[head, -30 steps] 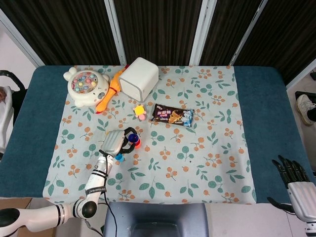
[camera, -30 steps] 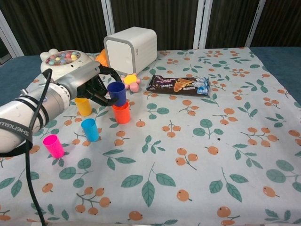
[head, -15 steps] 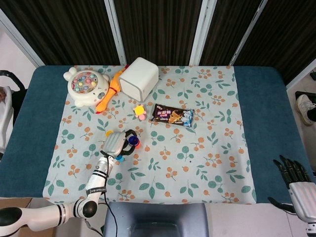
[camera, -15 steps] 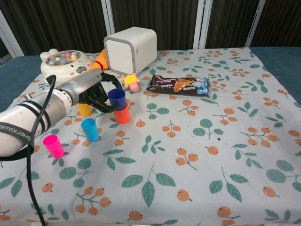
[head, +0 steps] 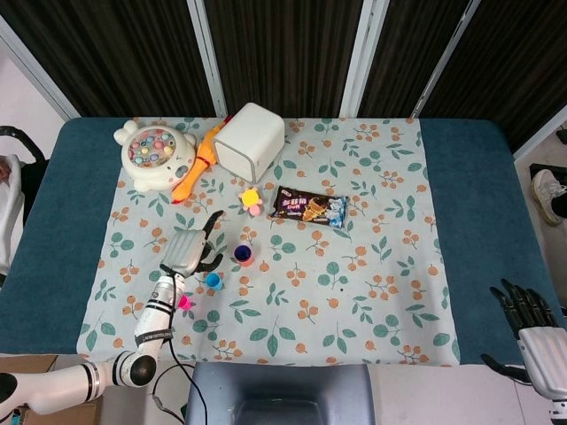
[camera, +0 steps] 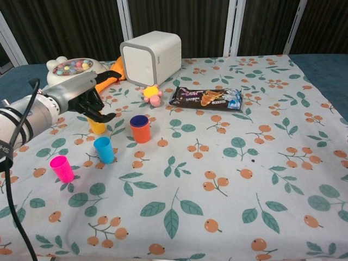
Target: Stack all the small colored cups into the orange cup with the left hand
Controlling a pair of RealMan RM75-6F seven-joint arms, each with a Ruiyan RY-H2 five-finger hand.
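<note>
The orange cup (camera: pixel 140 131) stands on the cloth with the dark blue cup (camera: pixel 139 120) nested inside it; from the head view the pair (head: pixel 243 256) lies near the cloth's middle-left. A yellow cup (camera: pixel 98 126), a light blue cup (camera: pixel 104 149) and a pink cup (camera: pixel 61 168) stand apart to the left. My left hand (camera: pixel 86 99) hovers over the yellow cup with fingers spread and nothing in them; it also shows in the head view (head: pixel 187 251). My right hand (head: pixel 530 326) hangs off the table's lower right, fingers apart, empty.
A white box (camera: pixel 150 56), a fishing-game toy (camera: pixel 68 70), a rubber chicken (head: pixel 198 165), a small yellow-pink toy (camera: pixel 153 94) and a snack packet (camera: pixel 205 98) lie behind the cups. The floral cloth (camera: pixel 228 179) stretches bare to the right.
My left hand let go of the dark blue cup, which now sits down inside the orange cup. The hand opened and drew back left, over the yellow cup.
</note>
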